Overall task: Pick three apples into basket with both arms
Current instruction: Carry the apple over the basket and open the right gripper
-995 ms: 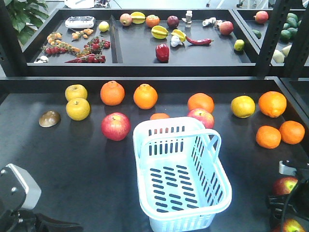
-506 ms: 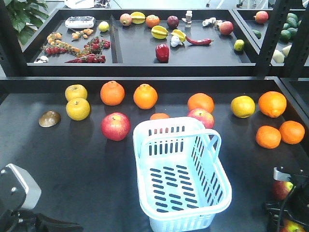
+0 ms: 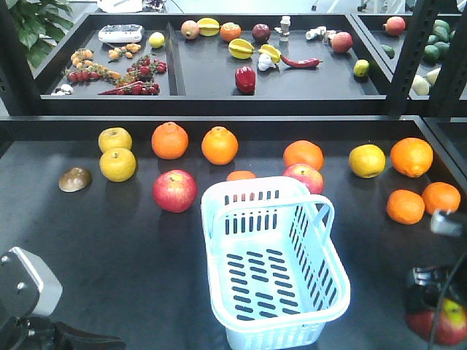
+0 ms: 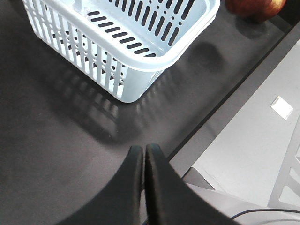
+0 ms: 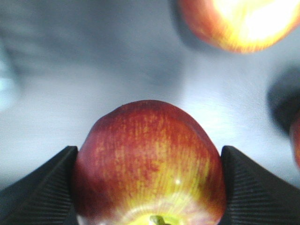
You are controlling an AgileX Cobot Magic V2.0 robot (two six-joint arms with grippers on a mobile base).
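Right hand (image 5: 150, 187) has one! Its two ribbed pads (image 5: 42, 187) pinch a dark red apple (image 5: 149, 159) from either side, and the yellow patch by the stem faces the wrist camera. Ahead of that hand and a touch to its right, a second apple (image 5: 239, 21) lies blurred on the worktop (image 5: 93, 70), well clear of the held one.

Over to the left hand (image 4: 144, 154): its black fingers (image 4: 161, 187) are pressed together with nothing between them, above the worktop's near edge. Whether they touch the surface, I cannot tell. Just ahead of this hand and off to its right sits the basket (image 4: 140, 56), pale blue-white, nearest corner pointing this way.

In the front view the basket stands empty, well to the left of the right hand. A loose apple (image 3: 175, 190) rests on the worktop far ahead of the left hand, just beside the basket's far left corner. A far apple (image 3: 304, 177) sits right behind the basket's far rim, though contact is not clear. Oranges (image 3: 170, 140) and yellow fruits (image 3: 117, 164) lie farther out from both hands.
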